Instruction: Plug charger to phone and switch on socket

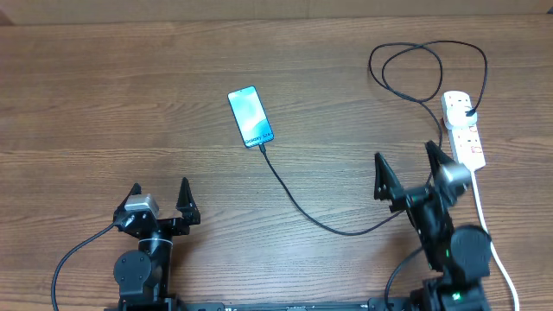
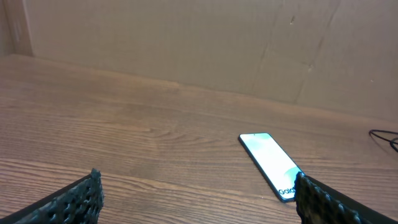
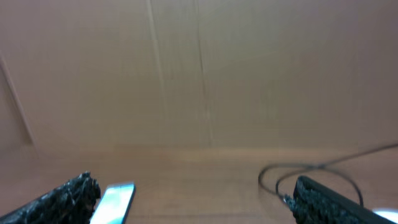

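The phone [image 1: 251, 116] lies flat on the wooden table, screen lit light blue; it also shows in the left wrist view [image 2: 272, 163] and the right wrist view [image 3: 114, 203]. The thin black charger cable [image 1: 298, 200] runs from the phone's near end across the table, loops at the far right [image 1: 423, 65], and ends in a black plug [image 1: 467, 110] seated in the white socket strip [image 1: 462, 130]. My left gripper [image 1: 161, 200] is open and empty at the front left. My right gripper [image 1: 406, 168] is open and empty, beside the strip.
The strip's thick white cord [image 1: 488, 233] runs down the right side past my right arm. A brown cardboard wall [image 2: 186, 43] stands behind the table.
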Controlling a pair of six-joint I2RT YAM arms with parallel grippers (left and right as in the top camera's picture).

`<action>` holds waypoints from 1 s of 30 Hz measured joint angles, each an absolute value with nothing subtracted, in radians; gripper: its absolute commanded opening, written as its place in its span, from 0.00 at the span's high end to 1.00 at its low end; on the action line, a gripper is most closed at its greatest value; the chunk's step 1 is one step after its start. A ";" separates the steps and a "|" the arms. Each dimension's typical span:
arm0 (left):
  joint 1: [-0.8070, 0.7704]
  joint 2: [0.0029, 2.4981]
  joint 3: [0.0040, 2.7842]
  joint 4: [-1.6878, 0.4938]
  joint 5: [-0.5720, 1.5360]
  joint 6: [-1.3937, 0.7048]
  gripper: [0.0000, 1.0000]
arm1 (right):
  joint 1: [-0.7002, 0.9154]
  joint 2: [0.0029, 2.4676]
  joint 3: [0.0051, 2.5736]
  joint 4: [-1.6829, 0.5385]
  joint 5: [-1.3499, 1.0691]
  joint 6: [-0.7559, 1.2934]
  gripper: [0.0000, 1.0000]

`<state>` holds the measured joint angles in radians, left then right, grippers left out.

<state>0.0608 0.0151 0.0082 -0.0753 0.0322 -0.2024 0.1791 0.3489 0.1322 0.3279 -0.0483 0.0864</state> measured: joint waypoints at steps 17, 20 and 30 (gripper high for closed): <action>0.061 0.015 0.008 -0.075 0.032 -0.202 0.00 | 0.138 0.014 0.019 -0.031 -0.047 0.171 0.00; 0.061 0.015 0.008 -0.075 0.032 -0.202 0.00 | 0.138 0.013 0.019 -0.087 -0.047 0.179 0.00; 0.061 0.015 0.008 -0.075 0.032 -0.202 0.00 | 0.138 0.013 0.019 -0.087 -0.047 0.183 0.00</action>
